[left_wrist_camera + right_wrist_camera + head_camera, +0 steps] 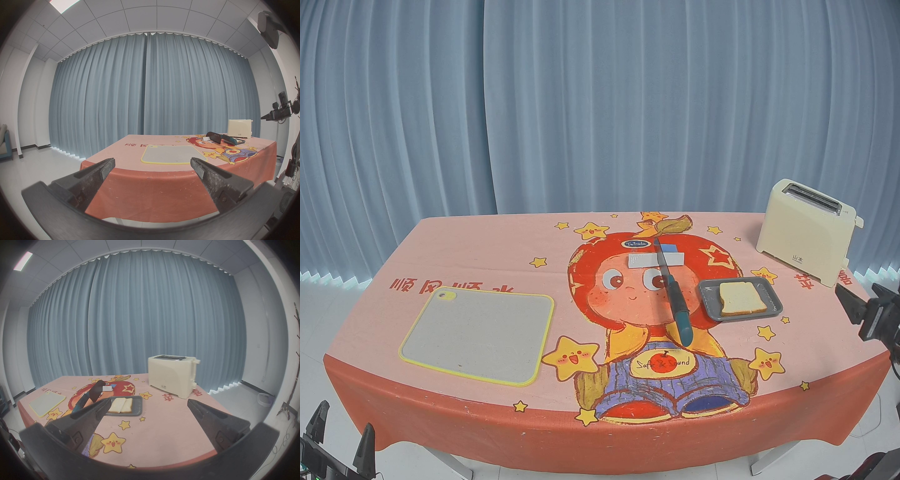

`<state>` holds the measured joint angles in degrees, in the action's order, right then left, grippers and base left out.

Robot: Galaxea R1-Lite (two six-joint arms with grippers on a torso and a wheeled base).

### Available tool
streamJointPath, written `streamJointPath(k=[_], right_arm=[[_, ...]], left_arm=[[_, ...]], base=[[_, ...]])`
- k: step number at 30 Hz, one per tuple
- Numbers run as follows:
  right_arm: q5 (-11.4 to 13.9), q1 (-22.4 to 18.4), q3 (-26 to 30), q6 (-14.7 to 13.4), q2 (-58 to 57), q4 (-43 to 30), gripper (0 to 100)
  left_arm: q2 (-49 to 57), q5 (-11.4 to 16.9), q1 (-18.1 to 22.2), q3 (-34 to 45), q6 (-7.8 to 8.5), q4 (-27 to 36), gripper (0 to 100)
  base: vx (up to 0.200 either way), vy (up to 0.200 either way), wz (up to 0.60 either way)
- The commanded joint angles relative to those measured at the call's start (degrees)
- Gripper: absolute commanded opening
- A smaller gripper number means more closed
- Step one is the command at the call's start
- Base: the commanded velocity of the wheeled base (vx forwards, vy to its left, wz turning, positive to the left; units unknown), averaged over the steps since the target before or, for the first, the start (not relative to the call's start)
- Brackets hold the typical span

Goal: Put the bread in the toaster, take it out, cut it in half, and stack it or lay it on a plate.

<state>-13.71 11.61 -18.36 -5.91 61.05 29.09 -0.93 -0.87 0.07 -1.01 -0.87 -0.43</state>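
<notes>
Jaws on both arms stand spread and empty: the left off the tabletop's point(475, 250) near left corner, the right off its right edge. The right jaws would best pinch the bread point(742, 297) by one crust edge, lift it from the grey tray point(707, 295) right of centre, and turn it upright over the toaster point(806, 230) at the far right corner. The slice looks pale, untoasted and flat.

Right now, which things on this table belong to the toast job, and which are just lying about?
Job:
bread
grey tray holding it
toaster
knife
cutting board
white block at the knife's blade

Lying about:
tablecloth
</notes>
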Motion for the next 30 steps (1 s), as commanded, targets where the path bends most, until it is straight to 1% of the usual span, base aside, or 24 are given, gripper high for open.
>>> streamJointPath(k=[1,4,5,7,9,10,11,13,15,18,20,21,23,24,27,28,30], right_arm=[[-0.26,-4.05,6.41,-0.15,-12.62,0.44,100],[-0.35,-4.13,6.76,-0.06,-16.75,-0.35,100],[-0.35,-4.84,7.46,0.20,-19.48,-1.05,100],[-0.26,-6.16,8.60,0.64,-21.24,-1.14,100],[-0.08,-8.35,9.66,0.55,-23.35,-1.05,100],[0.00,-8.79,10.01,0.55,-23.96,-1.14,100],[0.36,-9.58,11.59,0.73,-26.25,-1.14,100],[0.44,-10.29,13.44,1.52,-29.41,-1.14,100],[0.62,-10.64,14.76,2.92,-31.61,-1.23,100],[0.71,-10.99,16.69,3.54,-34.68,-1.23,100],[2.02,-11.17,18.01,3.63,-36.35,-1.31,100],[3.26,-11.25,18.27,3.89,-37.41,-2.10,100],[5.01,-12.22,18.10,4.07,-40.13,-6.06,100],[5.36,-12.66,18.01,4.07,-41.10,-7.64,100],[6.33,-14.24,18.10,5.82,-45.14,-13.00,100],[6.51,-14.51,18.10,5.91,-45.85,-14.06,100],[7.65,-15.12,18.18,5.91,-48.39,-17.40,100]], left_arm=[[0.66,-0.01,0.01,1.01,-0.01,-0.01,100],[0.66,-0.01,0.01,1.01,-0.01,-0.01,100],[0.66,-0.01,0.01,1.01,-0.01,-0.01,100],[0.66,-0.01,0.01,1.01,-0.01,-0.01,100],[0.66,-0.10,0.01,1.01,-0.01,-0.01,100],[0.66,-0.01,0.01,1.01,-0.01,-0.01,100],[0.66,-0.01,0.01,1.01,-0.01,-0.01,100],[0.66,-0.01,0.01,1.01,-0.01,-0.01,100],[0.66,-0.10,0.01,1.01,-0.01,-0.01,100],[0.66,-0.01,0.01,1.01,-0.01,-0.01,100],[0.66,-0.01,0.01,1.01,-0.01,-0.01,100],[0.66,-0.01,0.01,1.01,-0.01,-0.01,100],[0.66,-0.01,0.01,1.01,-0.01,-0.01,100],[0.66,-0.01,0.01,1.01,-0.01,-0.01,100],[0.66,-0.01,0.01,1.01,-0.01,-0.01,100],[0.66,-0.01,0.01,1.01,-0.01,-0.01,100],[0.66,-0.01,0.01,1.01,-0.01,-0.01,100]], base=[[0.000,0.000,0.00],[0.000,0.000,0.00],[0.000,0.000,0.00],[0.000,0.000,0.00],[0.000,0.000,0.00],[0.000,0.000,0.00],[0.000,0.000,0.00],[0.000,0.000,0.00],[0.000,0.000,0.00],[0.000,0.000,0.00],[0.000,0.000,0.00],[0.000,0.000,0.00],[0.000,0.000,0.00],[0.000,0.000,0.00],[0.000,0.000,0.00],[0.000,0.000,0.00],[0.000,0.000,0.00]])
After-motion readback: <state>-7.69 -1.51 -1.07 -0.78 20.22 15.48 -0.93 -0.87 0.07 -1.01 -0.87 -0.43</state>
